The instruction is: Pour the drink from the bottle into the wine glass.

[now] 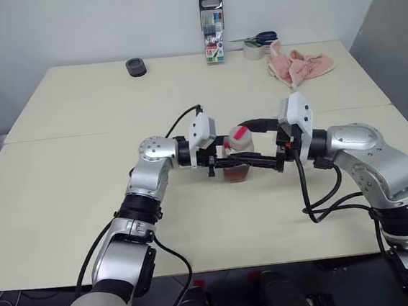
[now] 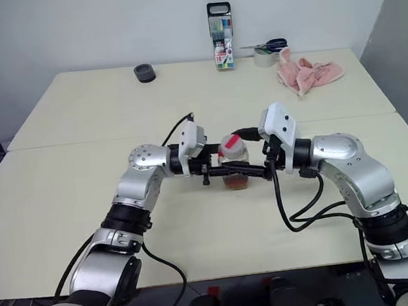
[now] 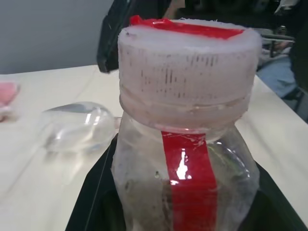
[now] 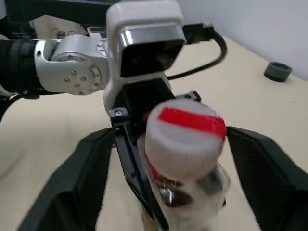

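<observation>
Small clear plastic bottle, white cap with red strip, stands upright at table centre, capped, holding reddish-brown drink low down. Clear wine glass lies tipped over nearby.

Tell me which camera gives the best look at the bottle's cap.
Left wrist view: the cap is close, sharp and side-on. The right wrist view shows it from above, blurred; the eye views show it small between the grippers.

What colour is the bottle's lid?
The bottle has a whitish cap with a red strip across its top, clearest in the left wrist view.
</observation>
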`<state>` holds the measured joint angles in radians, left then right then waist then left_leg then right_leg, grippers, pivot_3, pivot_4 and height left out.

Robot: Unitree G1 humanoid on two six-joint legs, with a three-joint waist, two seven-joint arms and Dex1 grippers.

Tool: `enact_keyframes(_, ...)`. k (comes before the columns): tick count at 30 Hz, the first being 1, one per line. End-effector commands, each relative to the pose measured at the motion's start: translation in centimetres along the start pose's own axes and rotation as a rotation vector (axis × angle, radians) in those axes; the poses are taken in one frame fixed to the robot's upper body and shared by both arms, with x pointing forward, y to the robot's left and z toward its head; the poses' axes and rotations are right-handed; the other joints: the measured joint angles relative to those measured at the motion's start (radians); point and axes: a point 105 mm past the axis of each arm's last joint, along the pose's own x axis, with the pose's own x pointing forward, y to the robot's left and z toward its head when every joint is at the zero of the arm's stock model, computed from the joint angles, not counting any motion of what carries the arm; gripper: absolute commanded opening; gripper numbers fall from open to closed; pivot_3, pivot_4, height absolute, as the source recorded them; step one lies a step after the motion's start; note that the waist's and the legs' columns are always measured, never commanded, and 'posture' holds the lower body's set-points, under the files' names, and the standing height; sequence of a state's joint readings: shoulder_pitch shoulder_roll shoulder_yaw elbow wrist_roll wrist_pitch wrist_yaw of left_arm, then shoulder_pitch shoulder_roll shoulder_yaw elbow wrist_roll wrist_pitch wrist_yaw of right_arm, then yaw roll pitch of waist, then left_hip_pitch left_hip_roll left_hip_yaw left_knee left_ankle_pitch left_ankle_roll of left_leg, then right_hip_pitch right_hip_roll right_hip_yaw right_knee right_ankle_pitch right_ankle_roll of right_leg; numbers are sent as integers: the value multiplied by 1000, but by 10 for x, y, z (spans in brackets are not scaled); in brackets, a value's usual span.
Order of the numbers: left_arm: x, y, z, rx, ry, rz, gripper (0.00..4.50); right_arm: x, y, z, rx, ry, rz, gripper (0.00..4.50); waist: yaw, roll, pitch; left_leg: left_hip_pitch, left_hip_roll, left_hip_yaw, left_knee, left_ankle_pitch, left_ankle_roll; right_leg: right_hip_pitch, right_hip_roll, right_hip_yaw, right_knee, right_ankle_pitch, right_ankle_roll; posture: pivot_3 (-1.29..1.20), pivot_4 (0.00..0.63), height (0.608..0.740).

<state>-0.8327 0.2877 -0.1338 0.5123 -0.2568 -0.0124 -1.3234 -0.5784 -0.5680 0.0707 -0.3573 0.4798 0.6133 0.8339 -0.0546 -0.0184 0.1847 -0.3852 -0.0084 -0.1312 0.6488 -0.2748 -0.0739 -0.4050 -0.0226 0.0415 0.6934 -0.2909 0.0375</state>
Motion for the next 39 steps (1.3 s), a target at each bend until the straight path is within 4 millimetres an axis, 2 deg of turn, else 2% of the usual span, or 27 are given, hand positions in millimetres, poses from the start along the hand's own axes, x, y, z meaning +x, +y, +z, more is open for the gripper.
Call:
enact_keyframes(1,2,0,16,44,-51,-6,1767,-7,8,22,-24,-77,-45,4247,2,0,0,0,0,-1,0,0,0,0,0,0,0,0,0,0,150,740)
enact_keyframes(9,3,-2,16,26,-51,-25,1767,9,13,15,-55,-97,-220,4247,-2,0,0,0,0,0,0,0,-1,0,1,0,1,0,0,0,150,740)
enact_keyframes(14,5,-3,16,26,-49,-40,1767,13,3,14,-63,-106,-309,4247,-2,0,0,0,0,0,0,1,-1,0,1,0,1,0,0,0,150,740)
enact_keyframes(18,5,-4,16,27,-45,-45,1766,5,-7,13,-53,-106,-359,4247,-2,0,0,0,0,0,0,1,-1,0,1,0,1,0,0,0,150,740)
enact_keyframes(30,2,-5,12,21,-32,-37,1766,-21,-11,5,-19,-67,-410,4247,-2,0,0,0,0,0,0,0,0,0,1,0,1,0,0,0,150,740)
enact_keyframes(35,0,-5,10,14,-29,-29,1766,-24,-4,3,-10,-48,-375,4247,-2,0,0,0,0,0,0,0,0,0,1,0,1,0,0,0,150,740)
enact_keyframes(39,-1,-3,9,5,-26,-26,1765,-23,12,8,7,-53,-285,4247,-2,0,0,0,0,0,0,0,0,0,1,0,1,0,0,0,150,740)
